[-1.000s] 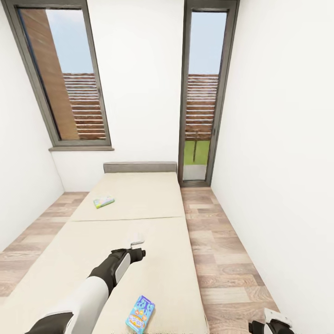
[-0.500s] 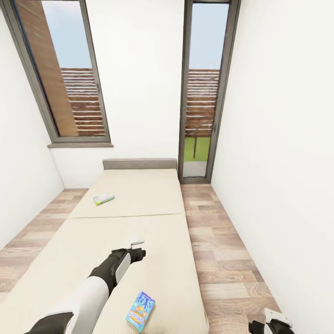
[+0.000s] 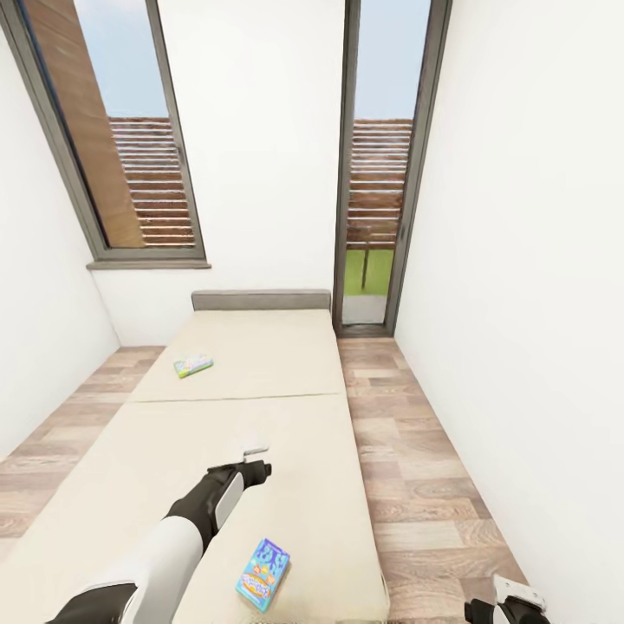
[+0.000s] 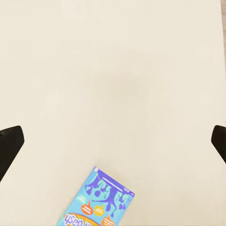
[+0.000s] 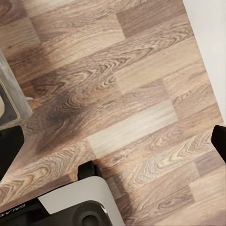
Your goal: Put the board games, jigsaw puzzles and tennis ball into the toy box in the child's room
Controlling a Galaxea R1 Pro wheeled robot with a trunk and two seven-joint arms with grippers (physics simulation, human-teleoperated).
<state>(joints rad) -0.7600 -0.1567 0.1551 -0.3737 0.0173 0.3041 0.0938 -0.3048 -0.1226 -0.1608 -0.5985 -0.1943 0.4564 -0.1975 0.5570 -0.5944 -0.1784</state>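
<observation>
Bed point(image 3: 286, 364): view has tipped downward; near board game point(image 3: 263, 575) lower centre, far one point(image 3: 193, 365) mid-left, both unclaimed; our left gripper point(image 4: 113, 141) spread, empty; right gripper point(image 5: 113, 141) spread.

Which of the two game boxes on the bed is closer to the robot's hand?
The blue one near the bed's foot; the greenish one lies nearer the headboard, beyond the left gripper.

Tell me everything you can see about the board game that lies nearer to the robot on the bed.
The nearer board game is a flat rectangular box, apparently cardboard, lying face up on the cream bed near its foot. Its blue top carries a purple-and-white picture and orange and yellow lettering too small to read; one long edge looks green. It sits at a slant to the bed's sides. Nothing but the cover touches it. The left gripper hovers apart from it, and the left wrist view shows it below the open fingers.
</observation>
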